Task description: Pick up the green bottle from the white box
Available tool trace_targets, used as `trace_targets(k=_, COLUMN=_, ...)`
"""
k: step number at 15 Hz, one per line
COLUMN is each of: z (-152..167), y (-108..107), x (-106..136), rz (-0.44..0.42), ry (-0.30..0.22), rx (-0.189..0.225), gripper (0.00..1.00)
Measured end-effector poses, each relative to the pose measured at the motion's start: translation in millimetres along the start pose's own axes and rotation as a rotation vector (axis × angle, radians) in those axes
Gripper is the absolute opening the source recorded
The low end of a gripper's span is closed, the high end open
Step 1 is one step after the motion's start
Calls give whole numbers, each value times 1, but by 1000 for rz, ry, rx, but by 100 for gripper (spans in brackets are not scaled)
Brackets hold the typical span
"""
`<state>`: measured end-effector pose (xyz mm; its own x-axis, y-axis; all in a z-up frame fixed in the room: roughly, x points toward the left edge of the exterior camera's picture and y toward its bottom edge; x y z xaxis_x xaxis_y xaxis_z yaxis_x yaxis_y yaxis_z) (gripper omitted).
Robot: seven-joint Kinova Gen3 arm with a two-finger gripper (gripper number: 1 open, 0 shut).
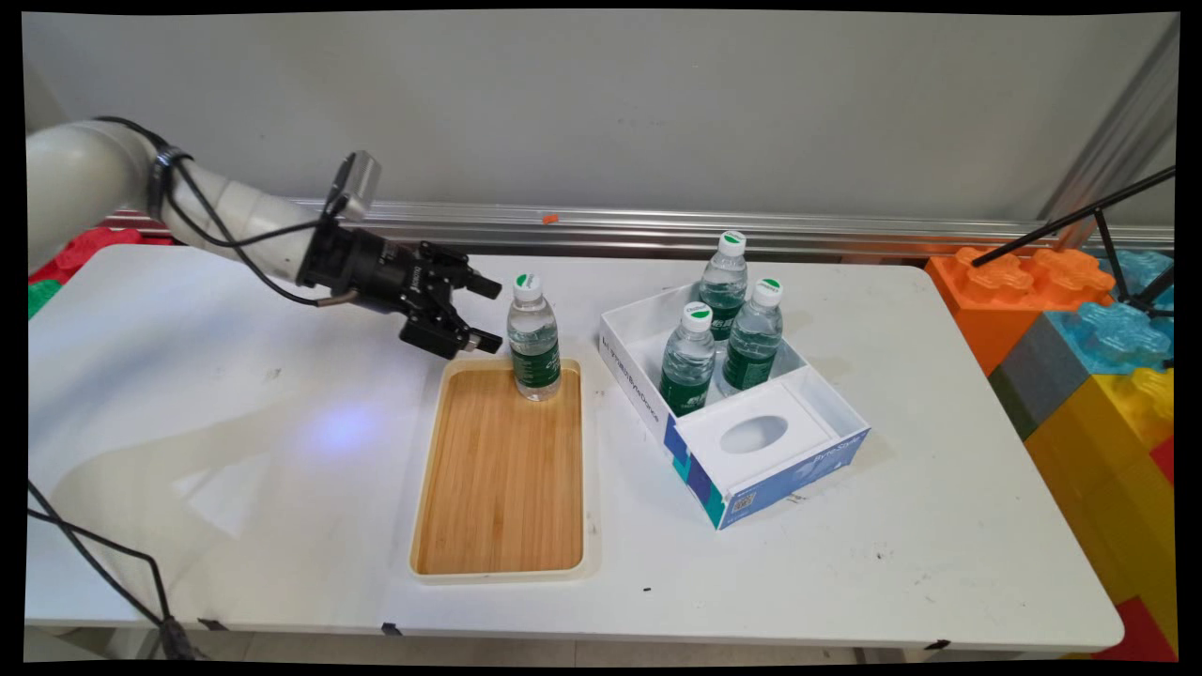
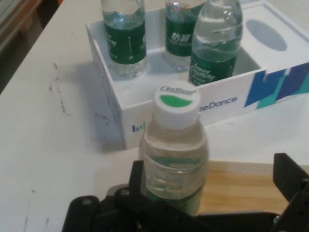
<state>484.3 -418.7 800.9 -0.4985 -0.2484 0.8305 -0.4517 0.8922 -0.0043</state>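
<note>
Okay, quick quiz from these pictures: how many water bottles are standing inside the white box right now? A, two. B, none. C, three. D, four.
C: three bottles stand in the white box; the fourth bottle stands apart on the wooden tray, beside the open gripper.

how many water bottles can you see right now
4. One bottle stands on the wooden tray beside the claw; three bottles stand in the white box.
</note>
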Motion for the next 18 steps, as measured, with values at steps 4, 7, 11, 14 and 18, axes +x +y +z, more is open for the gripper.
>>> trace_targets(k=4, z=-18, y=14, x=11, rz=-25, ry=-5, rx=-17, gripper=100)
trace_targets(k=7, z=-29, y=26, x=20, rz=-44, ry=-4, rx=-30, gripper=100)
trace_targets(k=11, z=-31, y=34, x=29, rz=-64, ry=5, rx=-37, gripper=100)
trace_targets(k=14, z=-26, y=37, x=35, rz=-76, ry=16, rx=-36, gripper=100)
trace_targets(k=18, z=-8, y=42, x=43, rz=-90, ry=36, rx=-30, gripper=100)
